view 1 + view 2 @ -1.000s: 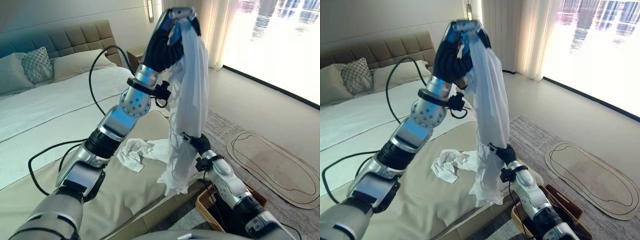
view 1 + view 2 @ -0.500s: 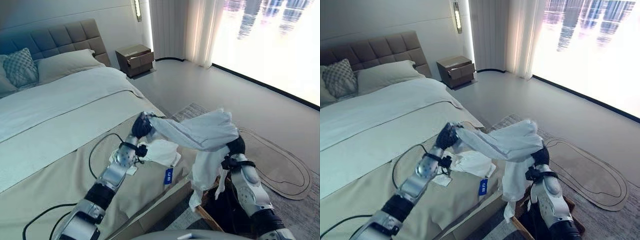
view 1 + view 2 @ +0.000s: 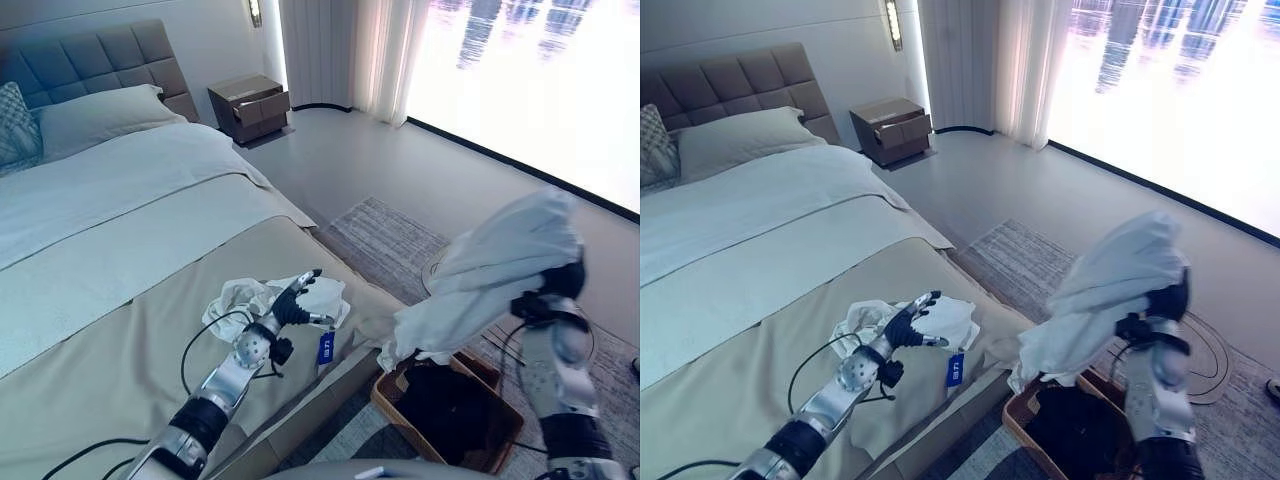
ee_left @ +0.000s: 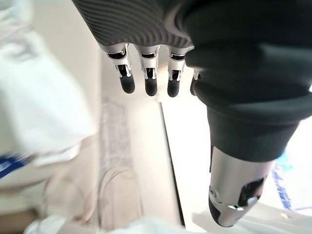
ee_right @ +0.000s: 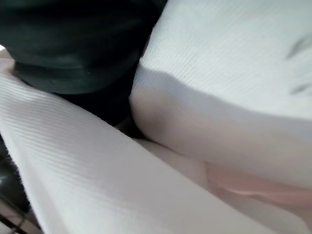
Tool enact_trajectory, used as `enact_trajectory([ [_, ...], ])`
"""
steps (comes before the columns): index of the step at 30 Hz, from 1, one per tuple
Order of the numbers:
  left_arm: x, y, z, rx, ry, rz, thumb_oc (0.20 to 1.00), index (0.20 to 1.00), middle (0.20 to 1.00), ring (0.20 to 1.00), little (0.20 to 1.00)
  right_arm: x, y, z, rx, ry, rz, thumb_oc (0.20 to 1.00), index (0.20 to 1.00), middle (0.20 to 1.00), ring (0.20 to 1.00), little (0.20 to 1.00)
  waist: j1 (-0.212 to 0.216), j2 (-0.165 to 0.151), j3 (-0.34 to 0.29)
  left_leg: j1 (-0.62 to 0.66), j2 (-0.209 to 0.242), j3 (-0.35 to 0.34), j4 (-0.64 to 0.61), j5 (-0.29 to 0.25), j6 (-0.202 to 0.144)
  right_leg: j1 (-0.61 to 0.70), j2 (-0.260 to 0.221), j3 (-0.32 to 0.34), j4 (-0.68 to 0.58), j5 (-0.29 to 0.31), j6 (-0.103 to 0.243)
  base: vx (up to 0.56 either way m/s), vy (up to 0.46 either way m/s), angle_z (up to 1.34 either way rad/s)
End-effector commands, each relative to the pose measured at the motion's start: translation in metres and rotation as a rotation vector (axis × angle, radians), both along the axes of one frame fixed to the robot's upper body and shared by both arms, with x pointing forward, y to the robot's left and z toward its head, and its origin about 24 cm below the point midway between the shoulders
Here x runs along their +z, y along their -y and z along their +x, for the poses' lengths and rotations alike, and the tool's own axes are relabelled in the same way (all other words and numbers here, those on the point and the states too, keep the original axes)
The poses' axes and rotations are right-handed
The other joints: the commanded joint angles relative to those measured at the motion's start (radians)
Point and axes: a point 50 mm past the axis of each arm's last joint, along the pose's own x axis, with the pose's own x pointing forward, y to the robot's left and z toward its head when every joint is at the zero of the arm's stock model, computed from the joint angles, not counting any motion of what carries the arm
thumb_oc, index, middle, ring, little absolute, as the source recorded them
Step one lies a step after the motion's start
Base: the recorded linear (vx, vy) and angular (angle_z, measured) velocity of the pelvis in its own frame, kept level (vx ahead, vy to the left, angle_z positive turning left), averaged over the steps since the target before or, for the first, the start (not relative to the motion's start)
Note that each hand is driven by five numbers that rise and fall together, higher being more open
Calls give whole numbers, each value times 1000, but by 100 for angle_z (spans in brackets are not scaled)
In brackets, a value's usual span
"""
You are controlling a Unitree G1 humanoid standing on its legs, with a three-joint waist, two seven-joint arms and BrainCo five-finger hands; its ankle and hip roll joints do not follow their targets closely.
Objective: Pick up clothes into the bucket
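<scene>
1. Left eye view: the right robot hand (image 3: 562, 282) is raised beside the bed's foot-end corner, draped in a white garment (image 3: 490, 275) whose loose lower end hangs over the far rim of the wicker bucket (image 3: 398, 404) on the floor. Dark cloth already lies in the bucket. A second crumpled white garment (image 3: 232, 298) lies on the bed (image 3: 100, 340) near its foot edge, and the left robot hand (image 3: 295, 305) is held above it with fingers straight, holding nothing.

2. Right eye view: the same layout; the carried garment (image 3: 1105, 285) hangs above and just to the far side of the bucket (image 3: 1018, 420), not yet inside it.

3. Left wrist view: the left robot hand's fingers (image 4: 147, 80) are extended and empty, with white cloth (image 4: 39, 105) blurred beyond them.

4. Right wrist view: white fabric (image 5: 219, 97) wraps over the dark cover; the fingers are buried, so I cannot tell how firmly they are closed.

5. Judgement: this is the carry-and-drop step. Next, the right robot hand probably needs to centre over the bucket, lower, and release so the trailing end falls inside; 1 garment then remains on the bed.
</scene>
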Motion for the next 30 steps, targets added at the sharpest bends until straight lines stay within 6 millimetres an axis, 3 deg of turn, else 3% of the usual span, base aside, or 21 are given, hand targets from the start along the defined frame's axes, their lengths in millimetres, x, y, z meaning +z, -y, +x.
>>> enact_trajectory([
  [1,17,-16,7,46,57,-105,1000,1000,1000,1000,1000,66,10,2,-53,268,-146,200,200,200,200,200,-3,-28,-17,-15,-32,-10,87,-91,61,-139,54,23,67,100,-45,10,-7,-8],
  [2,12,-23,-1,67,28,-133,1000,1000,1000,1000,1000,69,23,-3,-105,251,-170,200,200,200,200,200,-4,-31,-12,-17,-33,-9,91,-94,61,-142,55,26,70,100,-45,6,-8,-7],
  [5,12,-31,-9,92,8,-194,1000,1000,1000,1000,1000,69,33,-9,-141,234,-185,200,200,200,200,200,-3,-32,-8,-22,-33,-9,104,-100,62,-144,54,30,75,97,-45,-1,-8,-6],
  [6,16,-38,-16,141,-1,-338,1000,1000,1000,1000,1000,66,40,-12,-176,215,-180,200,200,200,200,200,0,-32,4,-30,-37,-8,123,-109,64,-149,52,36,82,93,-47,0,0,0],
  [8,15,-41,-21,167,-27,-440,1000,1000,1000,1000,1000,62,42,-13,-180,205,-164,200,200,200,200,200,0,-32,10,-33,-38,-7,134,-113,65,-152,51,40,87,92,-49,-23,-3,-5],
  [9,17,-48,-27,217,-30,-549,1000,1000,1000,1000,1000,52,40,-14,-170,175,-150,200,200,200,200,200,4,-30,30,-38,-41,-2,153,-124,69,-159,49,49,100,88,-50,4,-5,-6],
  [14,23,-60,-33,306,12,-674,1000,1000,1000,1000,1000,41,31,-15,-132,121,-175,200,200,200,200,200,9,-23,80,-65,-44,3,204,-151,74,-189,45,70,144,67,-52,-84,4,-11],
  [15,29,-64,-33,342,51,-713,1000,1000,1000,1000,1000,33,27,-11,-125,76,-182,200,200,200,200,200,12,-21,116,-90,-45,7,234,-156,76,-216,43,77,165,66,-54,-105,5,-9],
  [20,51,-73,-24,405,194,-758,1000,1000,1000,1000,1000,29,9,1,-83,57,-202,200,200,200,200,200,12,-17,209,-182,-45,20,322,-172,81,-319,38,100,238,68,-57,-188,1,-13],
  [24,64,-76,-20,424,269,-780,1000,1000,1000,1000,1000,24,1,5,-65,51,-196,200,200,200,200,200,9,-14,243,-253,-41,17,374,-179,79,-389,30,106,286,60,-63,-137,-12,-7],
  [26,82,-80,-16,435,374,-768,1000,1000,1000,1000,1000,16,-5,9,-68,24,-193,200,200,200,200,200,8,-15,277,-318,-40,11,424,-185,78,-454,30,110,337,50,-73,-138,-35,1],
  [30,90,-85,-12,506,446,-819,1000,1000,1000,1000,1000,1,-9,16,-89,-38,-172,200,200,200,200,200,10,-17,293,-427,-38,0,502,-198,78,-551,29,108,409,35,-84,-106,-45,4],
])
